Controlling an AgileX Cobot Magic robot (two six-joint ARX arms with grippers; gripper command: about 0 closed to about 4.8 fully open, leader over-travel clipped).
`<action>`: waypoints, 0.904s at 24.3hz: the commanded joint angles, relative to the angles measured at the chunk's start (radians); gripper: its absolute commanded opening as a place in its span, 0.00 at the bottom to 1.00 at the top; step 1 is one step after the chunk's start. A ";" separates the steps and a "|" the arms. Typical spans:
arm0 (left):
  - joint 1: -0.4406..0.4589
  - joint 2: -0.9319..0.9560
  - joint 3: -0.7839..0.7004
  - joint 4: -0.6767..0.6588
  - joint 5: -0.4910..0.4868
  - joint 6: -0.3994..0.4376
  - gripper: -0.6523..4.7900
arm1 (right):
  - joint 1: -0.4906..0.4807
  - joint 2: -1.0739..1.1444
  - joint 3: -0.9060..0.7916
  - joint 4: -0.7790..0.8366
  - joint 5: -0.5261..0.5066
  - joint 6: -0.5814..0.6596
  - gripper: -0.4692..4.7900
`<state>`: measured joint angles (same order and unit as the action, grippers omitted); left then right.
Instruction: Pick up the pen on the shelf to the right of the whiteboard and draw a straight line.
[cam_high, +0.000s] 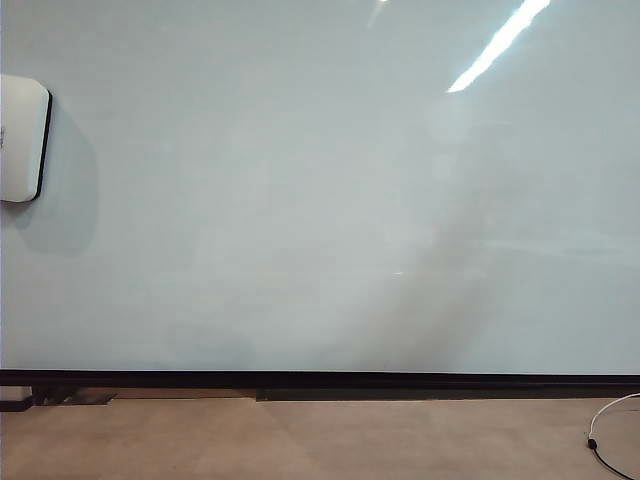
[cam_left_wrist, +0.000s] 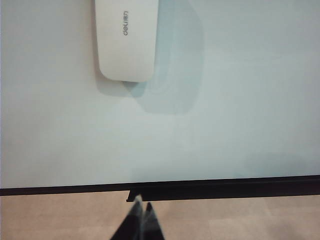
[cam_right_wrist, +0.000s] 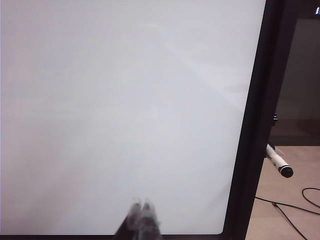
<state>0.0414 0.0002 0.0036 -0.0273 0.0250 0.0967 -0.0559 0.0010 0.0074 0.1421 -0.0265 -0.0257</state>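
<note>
Right wrist view: the slim whitish dark-capped pen (cam_right_wrist: 278, 162) is seen past the right edge of the glossy pale whiteboard (cam_right_wrist: 125, 100), well apart from the right gripper (cam_right_wrist: 140, 206) and left gripper (cam_left_wrist: 140, 202), both pressed together and empty, so it could easily be knocked off if approached without opening.

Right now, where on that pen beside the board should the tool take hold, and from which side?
Grip the pen on its whitish barrel, short of the dark end. It juts out beyond the whiteboard frame's edge, so come from the open side away from the board, jaws across its length. The right tool is shut and must open first.
</note>
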 joint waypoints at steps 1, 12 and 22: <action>0.000 0.000 0.003 0.006 0.001 0.000 0.11 | 0.001 0.000 -0.007 0.016 -0.002 0.008 0.09; 0.000 0.000 0.003 0.006 0.001 0.000 0.11 | 0.001 0.000 -0.007 -0.030 -0.007 0.026 0.09; 0.000 0.000 0.003 -0.040 0.001 0.000 0.11 | -0.141 0.043 0.129 0.091 -0.034 -0.062 0.09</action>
<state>0.0414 0.0002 0.0036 -0.0574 0.0250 0.0967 -0.1623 0.0223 0.1127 0.2150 -0.0418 -0.0799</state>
